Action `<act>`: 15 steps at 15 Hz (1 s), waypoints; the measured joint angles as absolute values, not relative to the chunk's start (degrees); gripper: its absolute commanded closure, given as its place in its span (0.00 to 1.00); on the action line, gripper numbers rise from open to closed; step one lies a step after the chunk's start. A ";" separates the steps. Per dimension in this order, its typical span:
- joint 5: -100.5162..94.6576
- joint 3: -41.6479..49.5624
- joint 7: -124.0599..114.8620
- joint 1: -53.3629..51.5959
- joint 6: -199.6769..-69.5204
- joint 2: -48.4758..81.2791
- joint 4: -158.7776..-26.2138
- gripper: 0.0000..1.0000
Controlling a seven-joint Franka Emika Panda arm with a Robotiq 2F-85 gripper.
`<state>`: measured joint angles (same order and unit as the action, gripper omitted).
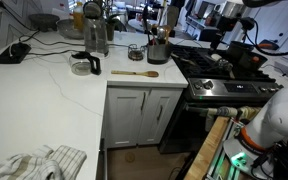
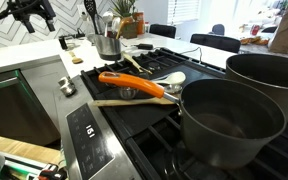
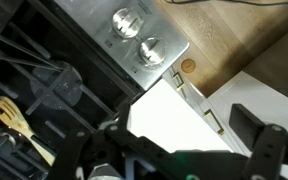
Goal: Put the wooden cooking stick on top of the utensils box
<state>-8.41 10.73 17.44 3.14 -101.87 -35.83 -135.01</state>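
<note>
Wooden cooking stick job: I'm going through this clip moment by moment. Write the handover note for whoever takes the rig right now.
Gripper: open and empty; the wrist view shows it above the stove front, near the knobs.
Wooden cooking stick: lying flat on the white counter, image-left of the stove in an exterior view, untouched.
Utensils box: metal container with utensils, standing on the counter behind the stick.
Done: nothing yet.
Left: reach the stick, grasp it, lift it, lay it across the box's top.
</note>
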 measured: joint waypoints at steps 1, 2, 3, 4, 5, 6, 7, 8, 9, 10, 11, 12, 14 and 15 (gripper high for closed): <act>-9.18 12.65 21.65 3.20 -101.86 -34.37 -133.56 0.00; -10.01 14.56 25.52 3.31 -101.86 -32.86 -132.15 0.00; -10.67 16.39 29.13 3.53 -101.89 -31.26 -130.71 0.00; -11.20 18.04 32.32 3.84 -102.09 -29.70 -129.33 0.00; -11.50 19.63 35.41 4.20 -102.35 -28.11 -127.94 0.00; -11.51 21.30 38.61 4.62 -103.03 -26.40 -126.47 0.00; -11.46 22.90 41.45 5.08 -104.13 -24.70 -125.08 0.00; -10.73 24.46 44.08 5.56 -105.13 -22.91 -123.61 0.00; -8.98 25.96 46.56 5.94 -106.03 -21.18 -122.16 0.00; -7.46 27.12 48.53 6.21 -106.51 -19.62 -120.85 0.00; -6.69 27.68 49.51 6.32 -106.57 -18.52 -119.91 0.00; -6.29 27.78 49.79 6.36 -106.57 -17.86 -119.37 0.00; -6.01 27.64 49.79 6.35 -106.57 -17.34 -118.90 0.00; -5.95 27.61 49.79 6.35 -106.57 -17.28 -118.81 0.00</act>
<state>-5.95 27.61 49.79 6.35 -106.57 -17.28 -118.81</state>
